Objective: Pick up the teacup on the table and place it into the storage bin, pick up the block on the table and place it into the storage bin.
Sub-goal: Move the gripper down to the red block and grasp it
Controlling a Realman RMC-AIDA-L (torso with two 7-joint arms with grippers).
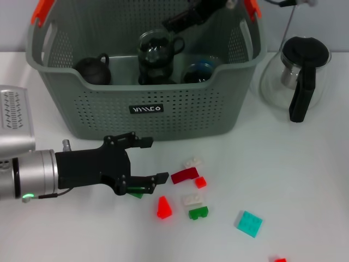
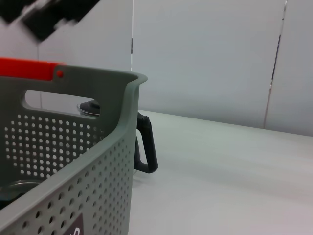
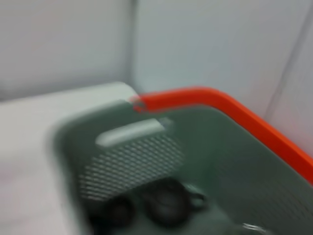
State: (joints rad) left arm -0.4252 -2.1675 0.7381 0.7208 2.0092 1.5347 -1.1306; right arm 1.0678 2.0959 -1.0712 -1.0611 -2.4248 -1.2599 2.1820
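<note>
Left gripper (image 1: 151, 161): black, fingers spread apart and grasping nothing, held low over the white table (image 1: 305, 180) in front of the bin (image 1: 163, 117). A small green block (image 1: 135, 193) lay right under its lower finger; whether they touched could not be told.

Blocks, hard plastic with studs, scattered just beyond the fingertips: a dark red arch (image 1: 185, 175), a small red cube (image 1: 201, 182), two whitish pieces (image 1: 191, 162) (image 1: 193, 199), a red wedge (image 1: 163, 208), a green brick (image 1: 198, 213), a teal plate (image 1: 248, 224) farther off, and a red bit (image 1: 280, 260) at the table's near edge.

Bin: grey-green plastic, perforated walls, rounded corners, orange handle clips (image 1: 41, 12), a black label (image 1: 146, 108) with white lettering. Inside stood a dark round teapot (image 1: 94, 70), a clear glass teacup (image 1: 157, 54) with a dark handle, and a second glass vessel (image 1: 199, 71) beside it.

Right gripper (image 1: 188, 17): black, above the bin's interior over the teacup and apart from it; its fingers were open.

Glass pitcher (image 1: 299, 73): clear round body, black lid and handle, on the table just beside the bin's right wall.
</note>
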